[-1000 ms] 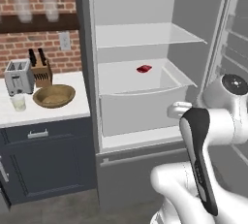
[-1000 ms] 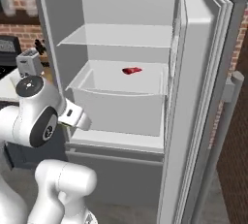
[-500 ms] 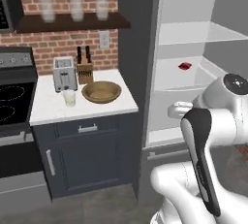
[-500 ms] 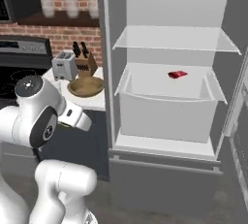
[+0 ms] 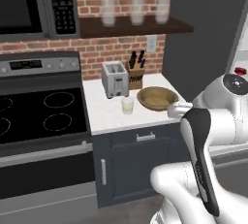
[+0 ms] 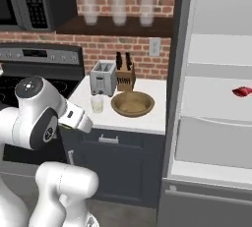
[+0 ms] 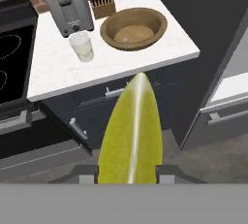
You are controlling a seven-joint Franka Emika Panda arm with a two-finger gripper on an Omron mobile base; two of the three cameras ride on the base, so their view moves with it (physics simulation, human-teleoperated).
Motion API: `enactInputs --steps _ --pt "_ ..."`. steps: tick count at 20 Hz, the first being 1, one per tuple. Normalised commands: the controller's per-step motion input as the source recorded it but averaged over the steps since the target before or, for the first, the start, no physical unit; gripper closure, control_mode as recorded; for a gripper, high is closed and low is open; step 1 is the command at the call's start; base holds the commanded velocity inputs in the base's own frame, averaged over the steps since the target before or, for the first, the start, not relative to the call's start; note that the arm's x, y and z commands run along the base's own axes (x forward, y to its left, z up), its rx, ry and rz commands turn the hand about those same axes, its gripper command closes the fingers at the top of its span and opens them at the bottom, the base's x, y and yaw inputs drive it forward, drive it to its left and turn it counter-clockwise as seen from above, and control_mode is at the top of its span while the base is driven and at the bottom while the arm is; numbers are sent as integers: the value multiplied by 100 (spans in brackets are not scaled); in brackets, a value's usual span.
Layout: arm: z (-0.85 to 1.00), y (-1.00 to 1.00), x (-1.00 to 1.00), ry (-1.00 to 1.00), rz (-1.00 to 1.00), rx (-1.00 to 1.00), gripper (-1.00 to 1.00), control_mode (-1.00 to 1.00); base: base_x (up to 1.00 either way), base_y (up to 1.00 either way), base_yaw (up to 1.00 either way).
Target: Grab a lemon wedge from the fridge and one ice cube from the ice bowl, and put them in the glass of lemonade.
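My gripper (image 7: 127,173) is shut on the lemon wedge (image 7: 131,131), a yellow-green piece pointing up between the fingertips. It hangs in front of the counter, below its edge. On the white counter stands the glass of lemonade (image 7: 82,46), with the brown ice bowl (image 7: 155,24) to its right. From the base, the glass (image 5: 127,105) and bowl (image 5: 167,94) sit in front of the toaster, and the hand (image 5: 178,108) hovers by the bowl's near side. The fridge (image 6: 216,98) stands open at right; its dark side (image 7: 203,14) borders the counter.
A toaster (image 5: 115,79) and knife block (image 5: 135,72) stand at the counter's back. A black stove (image 5: 38,111) lies left, with a microwave (image 5: 34,5) above. Three frosted glasses (image 5: 137,7) line a shelf. A small red item (image 6: 241,92) lies on a fridge shelf.
The base has swung left, so both base views have shifted from the open fridge to the counter and stove. The wedge stays in the gripper.
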Motion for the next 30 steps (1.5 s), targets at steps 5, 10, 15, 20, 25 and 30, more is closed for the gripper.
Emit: enactInputs --steps 5,10,15,20,25,30 --pt "0 0 0 0 0 0 100 100 73 46 -6" --pt "0 0 0 0 0 0 100 100 59 1 -7" --pt "0 0 0 0 0 0 100 100 3 12 -1" --pt "-3 17 0 0 0 -2 100 -100 0 0 0" --pt "0 0 0 0 0 0 100 -100 0 0 0" --pt "0 1 0 0 1 -3 100 -100 0 0 0"
